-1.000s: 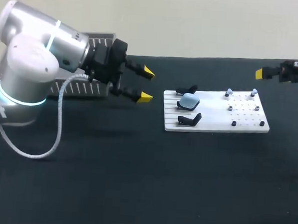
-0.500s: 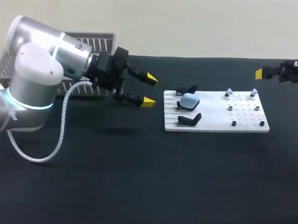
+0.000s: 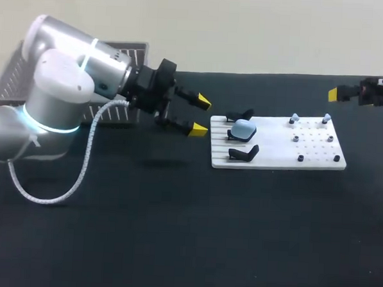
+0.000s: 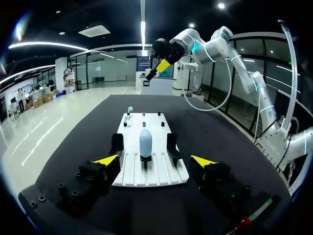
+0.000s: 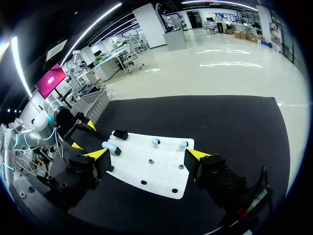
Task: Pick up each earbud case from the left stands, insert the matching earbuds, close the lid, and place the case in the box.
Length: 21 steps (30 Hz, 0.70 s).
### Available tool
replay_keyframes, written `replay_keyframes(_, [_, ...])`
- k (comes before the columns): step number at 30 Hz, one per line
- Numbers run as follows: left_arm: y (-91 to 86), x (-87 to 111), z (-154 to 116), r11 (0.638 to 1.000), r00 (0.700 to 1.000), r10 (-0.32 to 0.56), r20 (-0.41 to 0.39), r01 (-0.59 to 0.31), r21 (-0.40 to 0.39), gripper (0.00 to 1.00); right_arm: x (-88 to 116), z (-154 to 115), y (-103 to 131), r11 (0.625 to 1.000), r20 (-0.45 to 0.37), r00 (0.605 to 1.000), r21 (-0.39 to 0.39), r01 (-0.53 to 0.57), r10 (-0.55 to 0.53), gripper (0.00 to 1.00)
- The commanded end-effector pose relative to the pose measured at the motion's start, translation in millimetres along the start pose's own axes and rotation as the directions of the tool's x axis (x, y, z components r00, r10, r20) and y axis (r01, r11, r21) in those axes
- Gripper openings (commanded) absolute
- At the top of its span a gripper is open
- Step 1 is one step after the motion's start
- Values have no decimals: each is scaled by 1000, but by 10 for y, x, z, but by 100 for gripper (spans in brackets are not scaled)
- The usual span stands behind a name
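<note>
A light-blue earbud case (image 3: pixel 243 128) sits shut on the middle stand at the left end of the white board (image 3: pixel 319 164). Empty black stands (image 3: pixel 240 115) flank it. Two light-blue earbuds (image 3: pixel 294 117) (image 3: pixel 326 118) stand on pegs at the board's far right. My left gripper (image 3: pixel 200 116) hovers open just left of the board. In the left wrist view the case (image 4: pixel 145 142) lies straight ahead of the open left gripper (image 4: pixel 155 160). My right gripper (image 3: pixel 335 94) hangs above the table's far right edge. The right wrist view shows that gripper (image 5: pixel 146 153) open above the board (image 5: pixel 161 171), with nothing between its fingers.
A grey slatted box (image 3: pixel 122 50) stands at the back left, partly hidden behind my left arm. Small black pegs (image 3: pixel 300 158) dot the right half of the board. The dark tabletop (image 3: pixel 187 233) stretches in front of the board.
My left arm has moved right, bringing its open gripper close to the board's left edge. The right arm has stayed still.
</note>
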<state>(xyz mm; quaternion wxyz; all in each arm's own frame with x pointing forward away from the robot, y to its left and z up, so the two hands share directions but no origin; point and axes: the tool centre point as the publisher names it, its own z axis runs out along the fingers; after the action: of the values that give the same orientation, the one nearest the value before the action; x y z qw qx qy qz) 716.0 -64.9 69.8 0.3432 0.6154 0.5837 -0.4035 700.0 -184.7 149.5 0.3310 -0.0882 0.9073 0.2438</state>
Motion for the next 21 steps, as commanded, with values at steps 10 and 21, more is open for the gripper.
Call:
replay_keyframes(10, [82, 109, 148, 999, 999, -36, 10, 36, 37, 86, 0, -5, 1, 1000, 0, 1000, 2, 0, 0, 100])
replay_keyframes(21, [113, 107, 207, 998, 999, -36, 12, 35, 50, 78, 0, -5, 1, 1000, 0, 1000, 2, 0, 0, 100])
